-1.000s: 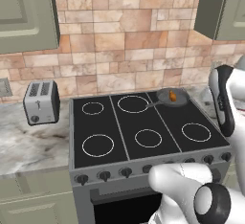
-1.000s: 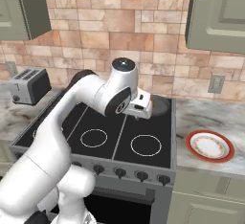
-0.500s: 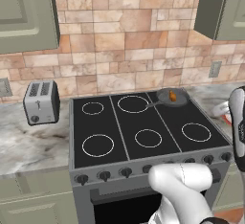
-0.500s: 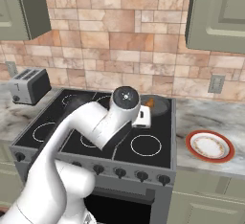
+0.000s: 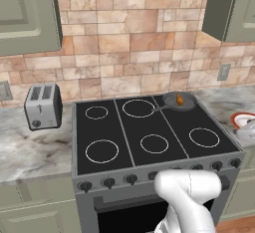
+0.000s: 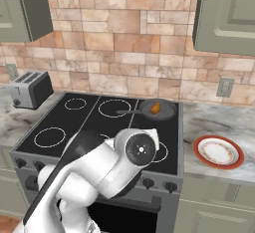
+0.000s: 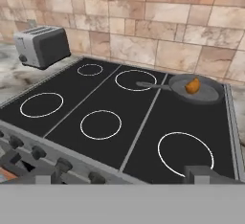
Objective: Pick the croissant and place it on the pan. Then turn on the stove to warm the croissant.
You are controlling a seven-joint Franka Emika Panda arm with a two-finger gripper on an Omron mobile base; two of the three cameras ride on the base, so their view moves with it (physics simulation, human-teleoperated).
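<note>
Tan stone backsplash (image 5: 129,53), marble counter (image 5: 30,147)

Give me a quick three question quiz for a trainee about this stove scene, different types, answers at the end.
1. True or false: the croissant lies in the pan.
2. The toaster stands on which side of the stove in the left base view: A left, B right?
3. Fill in: the plate on the counter is ____ of food.

Key: 1 true; 2 A; 3 empty.
</note>
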